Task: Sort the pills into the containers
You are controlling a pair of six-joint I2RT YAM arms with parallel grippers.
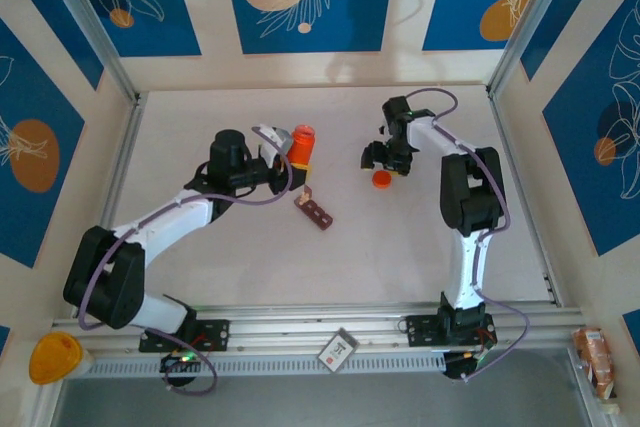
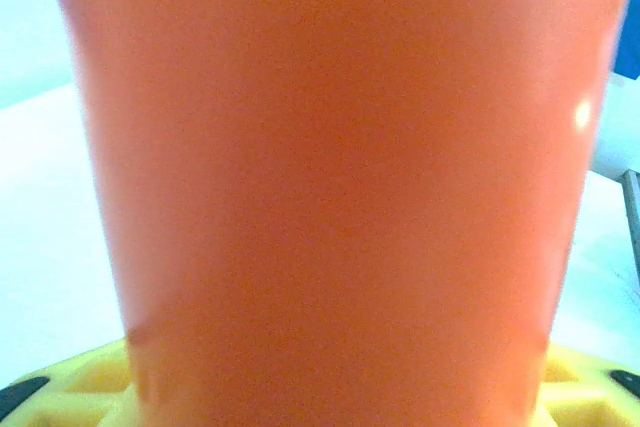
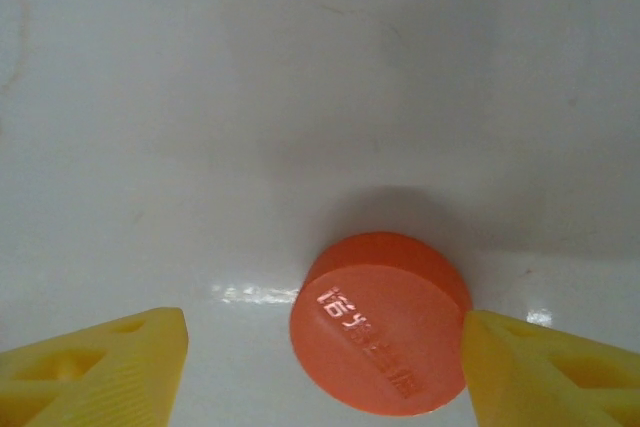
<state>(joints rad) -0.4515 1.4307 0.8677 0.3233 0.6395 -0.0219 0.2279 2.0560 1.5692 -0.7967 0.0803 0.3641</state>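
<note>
The bottle sits just left of the middle of the table, clasped in the left gripper. The containers lie aslant just before it, toward the near edge. The cap lies flat to the bottle's right, between the spread fingers of the right gripper.

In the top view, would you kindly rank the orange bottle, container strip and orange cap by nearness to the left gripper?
1. orange bottle, held in the left gripper.
2. container strip, just toward the bases.
3. orange cap, off to the right.
</note>
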